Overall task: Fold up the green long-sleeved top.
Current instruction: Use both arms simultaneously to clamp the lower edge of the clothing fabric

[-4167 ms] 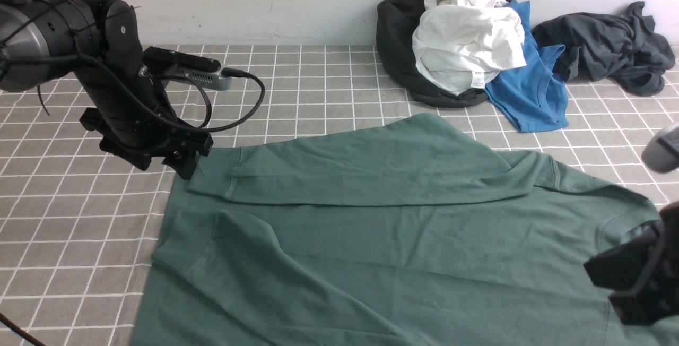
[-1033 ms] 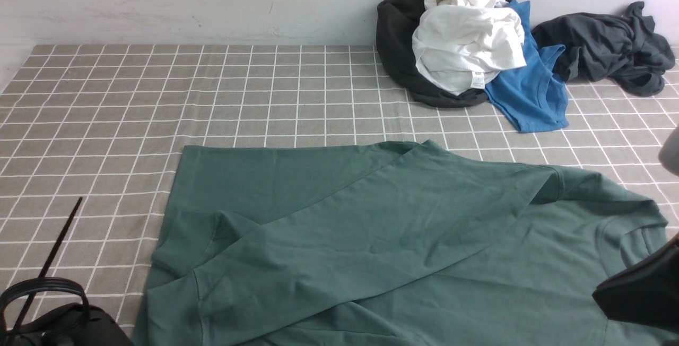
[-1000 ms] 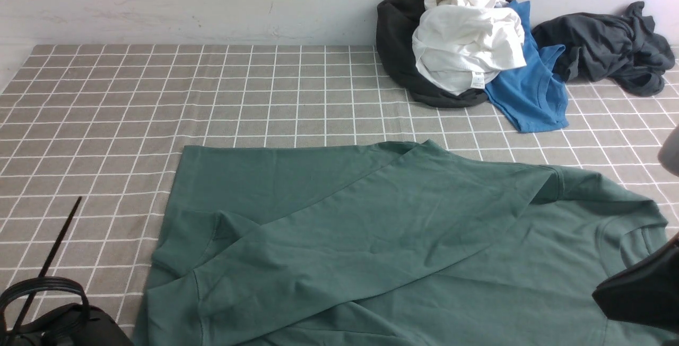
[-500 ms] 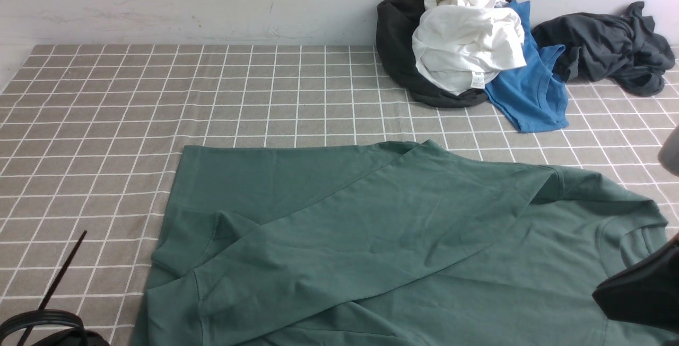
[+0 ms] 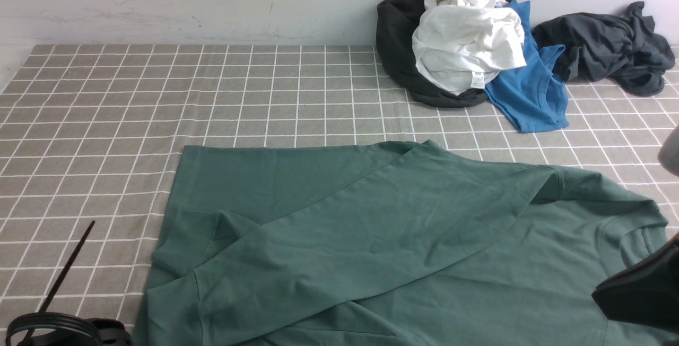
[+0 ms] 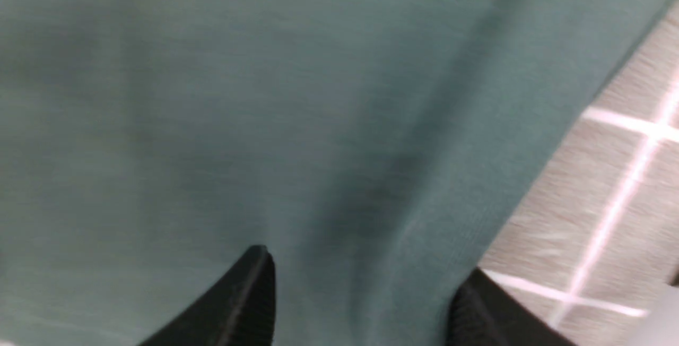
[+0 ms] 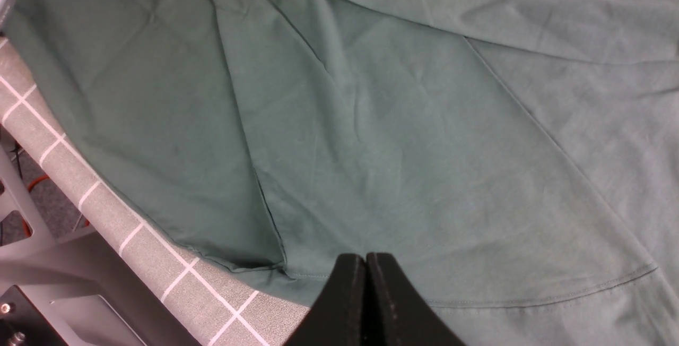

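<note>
Left gripper (image 6: 366,266): jaws apart, straddling the near left edge of the green long-sleeved top (image 5: 238,176); it has sunk almost out of the front view.
Right gripper (image 7: 366,258): closed on nothing, hovering by the neck end.
Top: flat on the checked cloth (image 5: 159,96), sleeve (image 5: 345,240) now laid across the body.
Meaning: the sleeve fold looks done; a hem grab seems next.

Left claw (image 6: 366,293) parted, right claw (image 7: 366,274) tightly closed.

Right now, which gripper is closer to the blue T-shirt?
Right. The right gripper sits at the near right, in front of the blue T-shirt; the left gripper is at the green top's near-left edge, farther away.
</note>
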{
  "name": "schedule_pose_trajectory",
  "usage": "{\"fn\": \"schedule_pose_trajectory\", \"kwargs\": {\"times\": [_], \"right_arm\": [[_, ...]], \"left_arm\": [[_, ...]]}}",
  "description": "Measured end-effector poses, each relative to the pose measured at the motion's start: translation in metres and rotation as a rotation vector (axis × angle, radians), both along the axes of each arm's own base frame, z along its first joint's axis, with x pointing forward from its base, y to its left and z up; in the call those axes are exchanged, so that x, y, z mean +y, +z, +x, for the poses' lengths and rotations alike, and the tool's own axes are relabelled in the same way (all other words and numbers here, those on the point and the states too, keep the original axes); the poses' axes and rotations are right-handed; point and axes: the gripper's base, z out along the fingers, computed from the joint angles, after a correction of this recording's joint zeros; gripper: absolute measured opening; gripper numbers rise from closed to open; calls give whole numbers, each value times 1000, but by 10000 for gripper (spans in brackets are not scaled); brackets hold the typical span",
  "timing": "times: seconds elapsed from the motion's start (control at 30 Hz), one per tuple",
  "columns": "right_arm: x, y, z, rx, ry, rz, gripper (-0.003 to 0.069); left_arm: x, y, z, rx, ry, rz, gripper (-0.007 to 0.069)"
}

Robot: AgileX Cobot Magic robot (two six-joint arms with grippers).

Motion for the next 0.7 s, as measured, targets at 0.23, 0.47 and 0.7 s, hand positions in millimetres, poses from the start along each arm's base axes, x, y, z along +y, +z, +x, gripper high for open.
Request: {"fn": "schedule_pose_trajectory", "kwargs": {"times": [0.23, 0.47, 0.7], "right_arm": [[0, 0, 0, 0, 0, 1, -15], [0, 0, 0, 0, 0, 1, -15], [-1, -1, 0, -20, 33, -25, -15]], "left_arm": [[0, 0, 1, -9, 5, 7, 279], [1, 0, 0, -2, 7, 16, 63], [5, 6, -2, 33, 4, 72, 2]]}}
